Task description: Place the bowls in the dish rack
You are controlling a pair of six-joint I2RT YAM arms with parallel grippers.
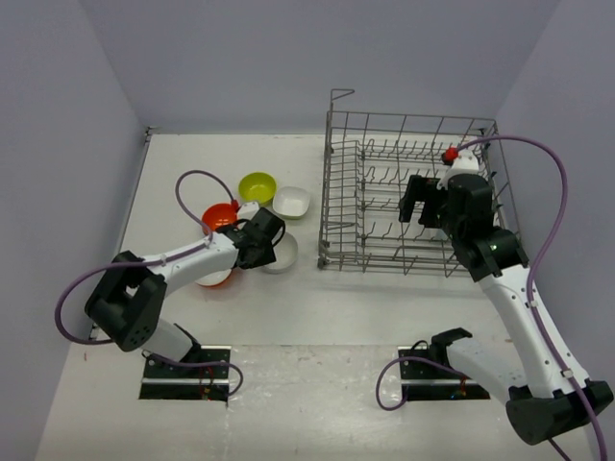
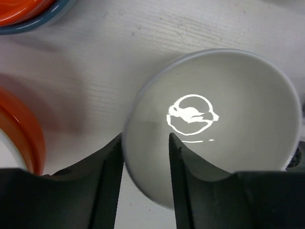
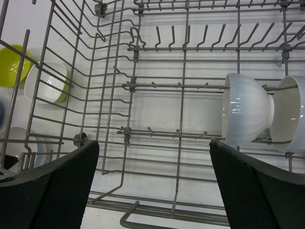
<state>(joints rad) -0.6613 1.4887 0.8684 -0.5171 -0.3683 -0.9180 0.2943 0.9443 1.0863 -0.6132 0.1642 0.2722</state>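
Jaws of the left gripper (image 2: 145, 138) straddled the rim of the round white glossy bowl (image 2: 214, 129), one finger inside, one outside; grip could not be confirmed. Bowl sat mouth-up on the table (image 1: 317, 307), left of the grey wire dish rack (image 1: 384, 192). Above the rack the right gripper (image 3: 152, 143) hung wide open.

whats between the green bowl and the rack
The white squarish bowl sits between the green bowl and the rack. The top view shows it best.

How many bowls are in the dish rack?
2: a ribbed white bowl and a second white bowl beside it, on edge in the dish rack. Others may be hidden.
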